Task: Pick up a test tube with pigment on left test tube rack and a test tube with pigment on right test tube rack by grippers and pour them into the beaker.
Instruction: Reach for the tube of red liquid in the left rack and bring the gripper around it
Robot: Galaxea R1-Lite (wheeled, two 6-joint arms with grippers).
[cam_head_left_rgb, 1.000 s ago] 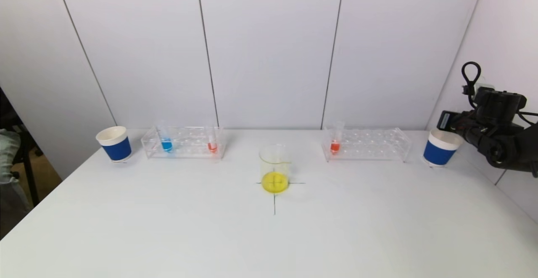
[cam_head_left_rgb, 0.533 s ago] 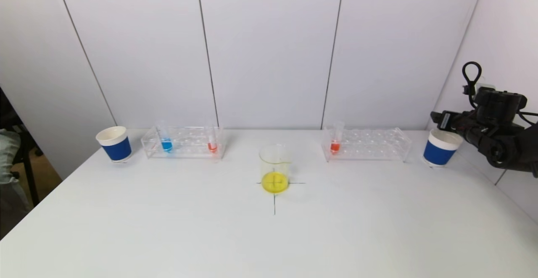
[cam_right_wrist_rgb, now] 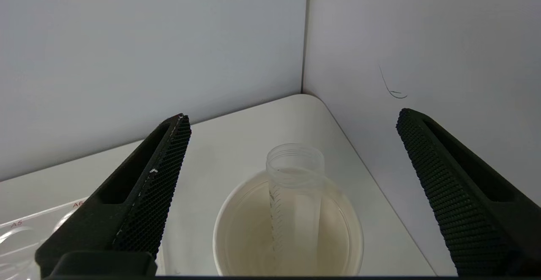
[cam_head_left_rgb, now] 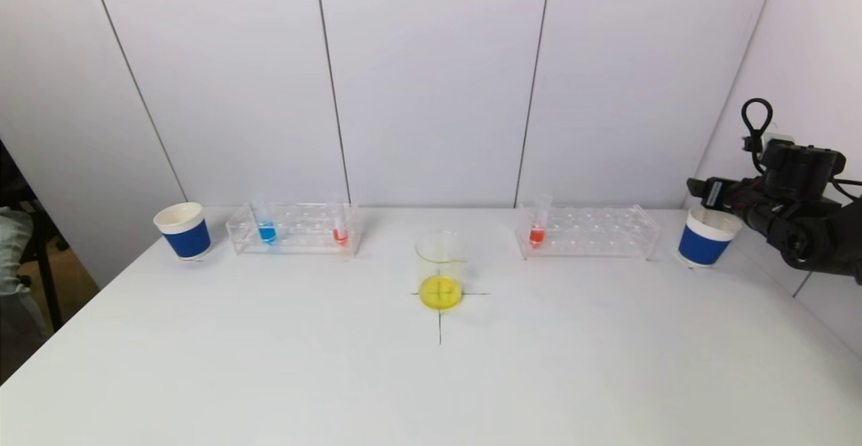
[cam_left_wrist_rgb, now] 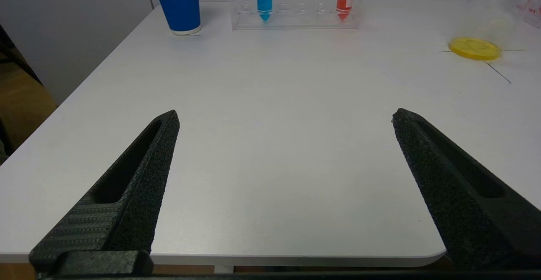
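Your right gripper point(cam_right_wrist_rgb: 291, 119) hangs above the right blue-sleeved paper cup point(cam_head_left_rgb: 705, 238), jaws spread wide and empty; a clear empty test tube point(cam_right_wrist_rgb: 294, 195) stands in that cup. Your left gripper point(cam_left_wrist_rgb: 285, 117) hovers wide open over the near table edge, holding nothing. The glass beaker point(cam_head_left_rgb: 440, 271) with yellow liquid sits centre, between the racks.

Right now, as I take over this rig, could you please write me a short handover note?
Right gripper: open above the right paper cup, an empty test tube standing in it.
Left gripper: open, empty, well above the table's near edge.
Beaker: centre cross, yellow liquid inside.
Left rack: blue tube and red tube.
Right rack: red tube.
Done: apparently some pouring, one tube discarded.
Left: possibly further pours from the racks.
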